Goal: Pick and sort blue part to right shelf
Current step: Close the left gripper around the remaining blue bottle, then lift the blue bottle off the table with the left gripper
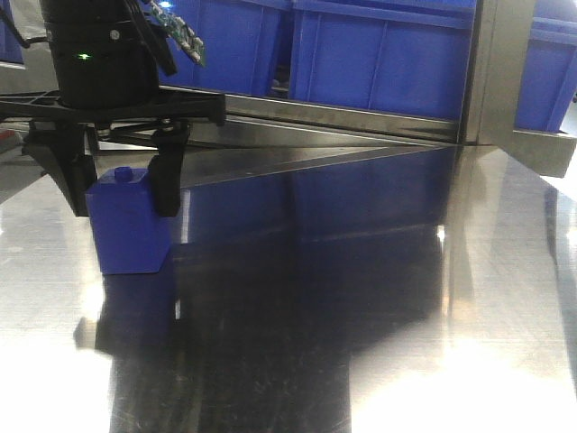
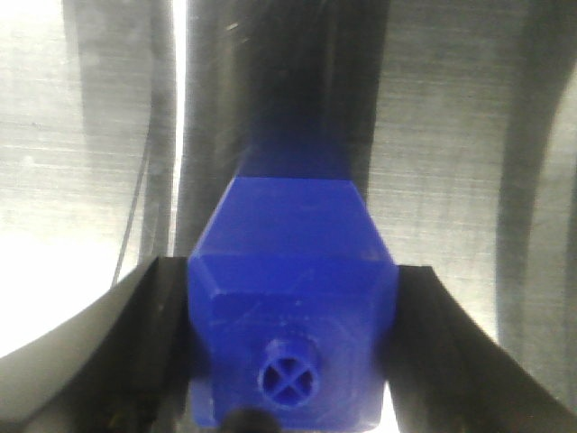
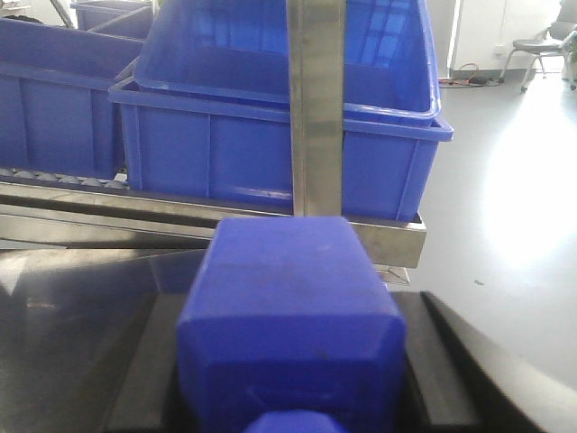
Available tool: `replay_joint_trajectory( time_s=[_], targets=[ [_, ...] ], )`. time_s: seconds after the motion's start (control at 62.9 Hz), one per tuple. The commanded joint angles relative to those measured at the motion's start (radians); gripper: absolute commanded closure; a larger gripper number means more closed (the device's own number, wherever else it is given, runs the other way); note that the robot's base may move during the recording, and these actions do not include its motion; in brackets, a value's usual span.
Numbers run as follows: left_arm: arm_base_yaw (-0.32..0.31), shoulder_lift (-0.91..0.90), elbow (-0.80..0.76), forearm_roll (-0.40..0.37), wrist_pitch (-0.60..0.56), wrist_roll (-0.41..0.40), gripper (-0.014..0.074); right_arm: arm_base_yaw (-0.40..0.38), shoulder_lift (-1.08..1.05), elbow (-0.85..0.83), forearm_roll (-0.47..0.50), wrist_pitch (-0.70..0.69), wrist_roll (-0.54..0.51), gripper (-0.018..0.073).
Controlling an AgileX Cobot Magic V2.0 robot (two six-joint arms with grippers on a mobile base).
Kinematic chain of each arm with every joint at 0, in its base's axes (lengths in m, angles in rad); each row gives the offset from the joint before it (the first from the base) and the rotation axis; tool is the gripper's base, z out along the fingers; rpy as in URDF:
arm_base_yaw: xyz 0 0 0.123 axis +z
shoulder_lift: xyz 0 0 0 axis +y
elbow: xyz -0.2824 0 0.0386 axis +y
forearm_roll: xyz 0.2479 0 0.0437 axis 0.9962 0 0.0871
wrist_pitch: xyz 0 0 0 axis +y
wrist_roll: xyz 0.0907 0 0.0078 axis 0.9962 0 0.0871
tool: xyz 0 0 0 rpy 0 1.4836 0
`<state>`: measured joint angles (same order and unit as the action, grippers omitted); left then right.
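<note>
My right gripper is shut on the blue part, a matte blue block with sloped shoulders whose wide cap points back at the camera. It is held level and faces the right shelf, just short of the shelf's grey rail. My left gripper is shut on a similar blue block that stands upright on the steel table. In the left wrist view this block shows a small narrow round neck, with a black finger pressed against each side. The right gripper is out of the front view.
Large blue bins sit on the shelf's white rollers behind a steel post. In the front view, bins and a rail border the table's far edge. Open floor and a chair lie to the shelf's right.
</note>
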<state>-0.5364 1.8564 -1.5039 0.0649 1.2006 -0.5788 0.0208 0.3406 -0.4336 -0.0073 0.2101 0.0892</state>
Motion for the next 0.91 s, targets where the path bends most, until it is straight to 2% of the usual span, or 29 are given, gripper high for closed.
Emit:
replay_joint_trajectory(
  time_s=[0.0, 0.302, 0.381, 0.54, 0.636, 0.683, 0.779, 0.858, 0.89],
  targets=[
    [-0.001, -0.05, -0.023, 0.006, -0.009, -0.009, 0.0239, -0.004, 0.007, -0.028, 0.0, -0.09, -0.002, 0.0134],
    [-0.001, -0.08, -0.023, 0.0, -0.009, -0.009, 0.0242, -0.004, 0.007, -0.028, 0.0, -0.09, -0.002, 0.0134],
    [-0.001, -0.113, -0.023, -0.008, -0.009, 0.023, 0.0242, -0.004, 0.007, -0.028, 0.0, -0.09, -0.002, 0.0134],
    [0.001, -0.191, -0.021, -0.072, -0.033, 0.24, 0.0242, -0.004, 0.007, -0.028, 0.0, -0.09, -0.002, 0.0134],
    [0.001, -0.246, 0.012, -0.138, -0.091, 0.407, 0.0242, -0.004, 0.007, -0.028, 0.0, -0.09, -0.002, 0.0134],
    [0.001, -0.275, 0.039, -0.172, -0.148, 0.495, 0.0242, -0.004, 0.007, -0.028, 0.0, -0.09, -0.002, 0.0134],
    [0.001, -0.335, 0.113, -0.234, -0.27, 0.619, 0.0242, -0.004, 0.007, -0.028, 0.0, -0.09, -0.002, 0.0134],
    [0.001, -0.39, 0.193, -0.268, -0.394, 0.685, 0.0242, -0.004, 0.007, -0.028, 0.0, -0.09, -0.002, 0.0134],
    [0.003, -0.41, 0.223, -0.27, -0.439, 0.689, 0.0242, -0.004, 0.007, -0.028, 0.0, -0.09, -0.002, 0.0134]
  ],
)
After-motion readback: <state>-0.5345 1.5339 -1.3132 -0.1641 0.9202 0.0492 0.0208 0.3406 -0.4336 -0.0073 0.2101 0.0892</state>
